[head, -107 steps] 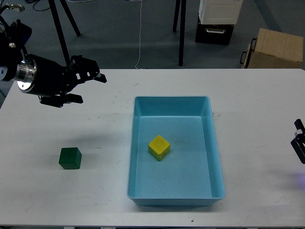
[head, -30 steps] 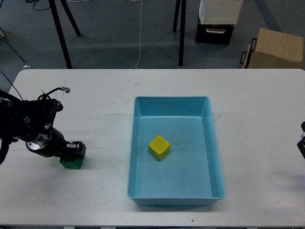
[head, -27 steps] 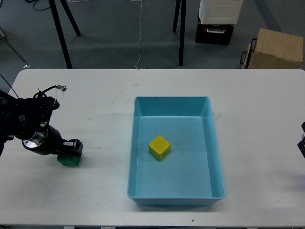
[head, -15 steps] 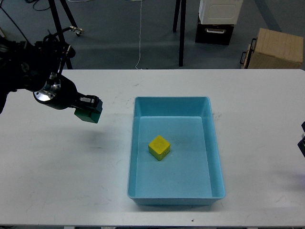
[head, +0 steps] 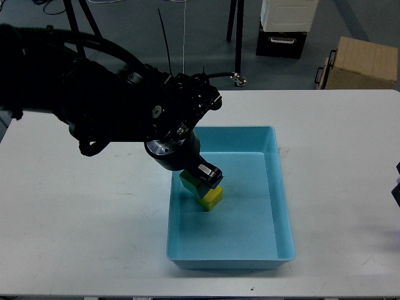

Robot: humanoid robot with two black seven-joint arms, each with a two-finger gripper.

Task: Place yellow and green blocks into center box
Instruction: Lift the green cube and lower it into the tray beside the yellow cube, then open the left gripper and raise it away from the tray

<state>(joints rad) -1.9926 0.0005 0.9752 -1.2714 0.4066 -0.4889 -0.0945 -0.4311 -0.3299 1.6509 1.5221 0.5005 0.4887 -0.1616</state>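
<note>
My left arm reaches from the left over the blue box (head: 281, 206) in the middle of the table. My left gripper (head: 203, 177) is shut on the green block (head: 189, 182), of which only a small green part shows beneath the wrist. It hangs over the box, above the yellow block (head: 213, 197) that lies on the box floor; I cannot tell if the two blocks touch. My right gripper (head: 396, 187) is only a dark sliver at the right edge; its fingers cannot be told apart.
The white table (head: 94, 219) carries only the box. Behind the table stand tripod legs (head: 237, 44), a black and white case (head: 284, 28) and a cardboard box (head: 362, 62) on the floor.
My left gripper closed on the green block at the table's left, lifted it, and carried it right, over the box wall, down towards the yellow block.
</note>
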